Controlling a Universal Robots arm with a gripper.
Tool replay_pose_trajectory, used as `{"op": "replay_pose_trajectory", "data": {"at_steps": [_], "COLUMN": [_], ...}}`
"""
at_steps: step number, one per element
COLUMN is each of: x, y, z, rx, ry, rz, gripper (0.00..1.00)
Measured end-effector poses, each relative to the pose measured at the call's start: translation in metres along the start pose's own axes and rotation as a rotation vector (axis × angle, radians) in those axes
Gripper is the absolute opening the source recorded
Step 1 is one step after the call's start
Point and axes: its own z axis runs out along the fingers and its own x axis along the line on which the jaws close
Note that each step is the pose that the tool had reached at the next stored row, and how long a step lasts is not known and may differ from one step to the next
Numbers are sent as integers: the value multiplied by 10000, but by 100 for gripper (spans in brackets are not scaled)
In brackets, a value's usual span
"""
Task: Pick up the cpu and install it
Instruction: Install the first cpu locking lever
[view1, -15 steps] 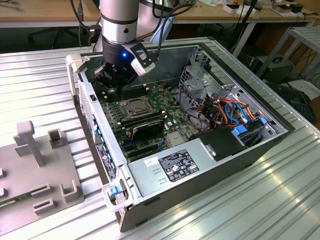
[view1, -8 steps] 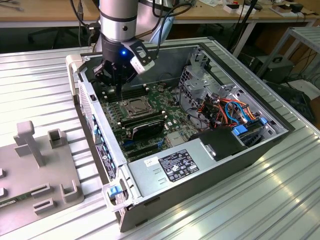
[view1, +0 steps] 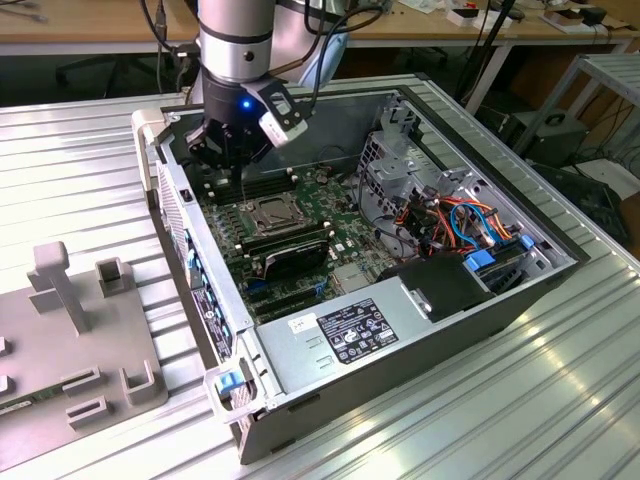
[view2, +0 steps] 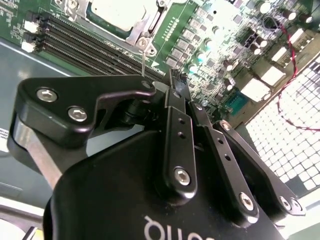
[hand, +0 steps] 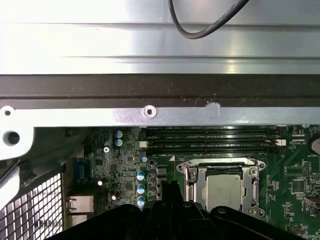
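1. The pincer (view1: 237, 160) hangs inside the open computer case (view1: 560, 262), near its far wall; its fingers (view2: 176, 87) look pressed together, holding nothing.
2. The cpu (hand: 222, 188) already sits in the socket (view1: 272, 213) on the motherboard (view1: 345, 245).
3. Judgement: placement looks done; the socket frame appears unlatched, which calls for a careful press.

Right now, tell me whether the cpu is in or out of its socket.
In. The cpu lies flat inside the socket frame on the motherboard; the gripper holds nothing.
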Motion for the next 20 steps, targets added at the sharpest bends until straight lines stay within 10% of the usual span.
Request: {"op": "replay_pose_trajectory", "data": {"at_steps": [6,13,20], "x": [2,5,10], "y": [17,17,-11], "z": [15,17,28], "rx": [-221,-885,-1201], "ry": [-6,-90,-108], "rz": [10,20,-58], "gripper": [11,11,11]}}
